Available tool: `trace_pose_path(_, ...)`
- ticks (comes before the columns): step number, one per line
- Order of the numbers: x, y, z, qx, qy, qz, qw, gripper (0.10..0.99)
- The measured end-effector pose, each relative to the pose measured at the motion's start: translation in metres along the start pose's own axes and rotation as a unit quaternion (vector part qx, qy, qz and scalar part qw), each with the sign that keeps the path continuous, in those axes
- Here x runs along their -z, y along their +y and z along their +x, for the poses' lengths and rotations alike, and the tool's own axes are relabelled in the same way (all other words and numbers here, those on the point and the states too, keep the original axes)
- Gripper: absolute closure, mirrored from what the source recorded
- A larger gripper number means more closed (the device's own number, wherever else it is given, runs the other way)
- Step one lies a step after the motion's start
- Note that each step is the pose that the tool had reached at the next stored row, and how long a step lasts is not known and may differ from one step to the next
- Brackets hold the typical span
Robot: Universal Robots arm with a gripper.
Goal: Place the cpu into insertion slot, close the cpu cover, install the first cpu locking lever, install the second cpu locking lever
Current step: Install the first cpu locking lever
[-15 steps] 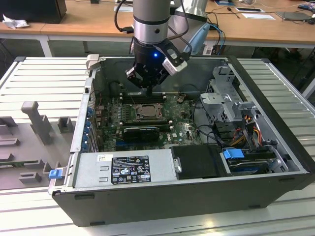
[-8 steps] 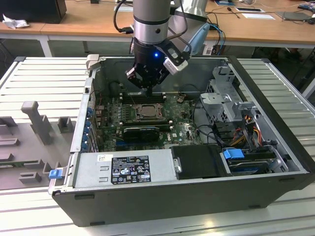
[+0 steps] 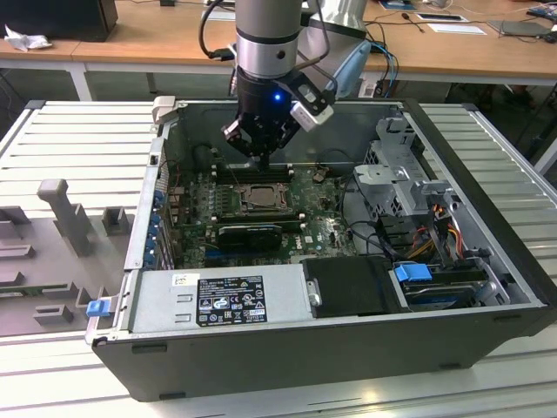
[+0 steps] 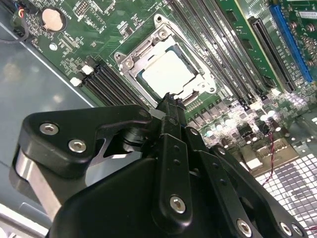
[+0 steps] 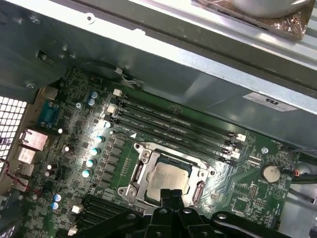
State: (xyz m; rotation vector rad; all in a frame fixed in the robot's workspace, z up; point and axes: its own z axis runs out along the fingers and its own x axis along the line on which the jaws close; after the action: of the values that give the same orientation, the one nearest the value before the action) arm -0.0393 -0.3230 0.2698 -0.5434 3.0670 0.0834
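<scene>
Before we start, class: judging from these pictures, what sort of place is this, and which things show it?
Probably a robotics lab or workshop: a robot arm reaches into an open computer case lying on a slatted metal worktable, with wooden desks carrying papers behind.

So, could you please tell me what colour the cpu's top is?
The cpu is silver-grey; second wrist view shows it best.

In both wrist views the gripper masks the cpu cover along its near edge; what lies beneath is unclear, possibly a lever. Exterior view: arm cut off at top edge.
</scene>
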Motion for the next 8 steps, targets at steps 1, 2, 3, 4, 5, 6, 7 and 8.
trace_pose_path(1, 0.0000, 0.0000, 0.0000, 0.004, 0.0002, -0.0002, 1.0000, 0.980)
trace_pose_path(2, 0.0000, 0.0000, 0.0000, 0.007, 0.0003, -0.0003, 1.0000, 0.980)
trace_pose_path(3, 0.0001, 0.0000, 0.0000, 0.016, 0.0007, -0.0006, 0.9999, 0.980)
trace_pose_path(4, 0.0002, 0.0001, 0.0002, 0.022, 0.0010, -0.0008, 0.9998, 0.980)
trace_pose_path(5, 0.0003, 0.0006, 0.0015, 0.026, 0.0013, -0.0009, 0.9996, 0.980)
trace_pose_path(6, 0.0004, 0.0013, 0.0037, 0.028, 0.0013, -0.0010, 0.9996, 0.980)
trace_pose_path(7, 0.0004, 0.0020, 0.0056, 0.029, 0.0012, -0.0010, 0.9996, 0.980)
trace_pose_path(8, 0.0005, 0.0027, 0.0074, 0.029, 0.0012, -0.0010, 0.9996, 0.980)
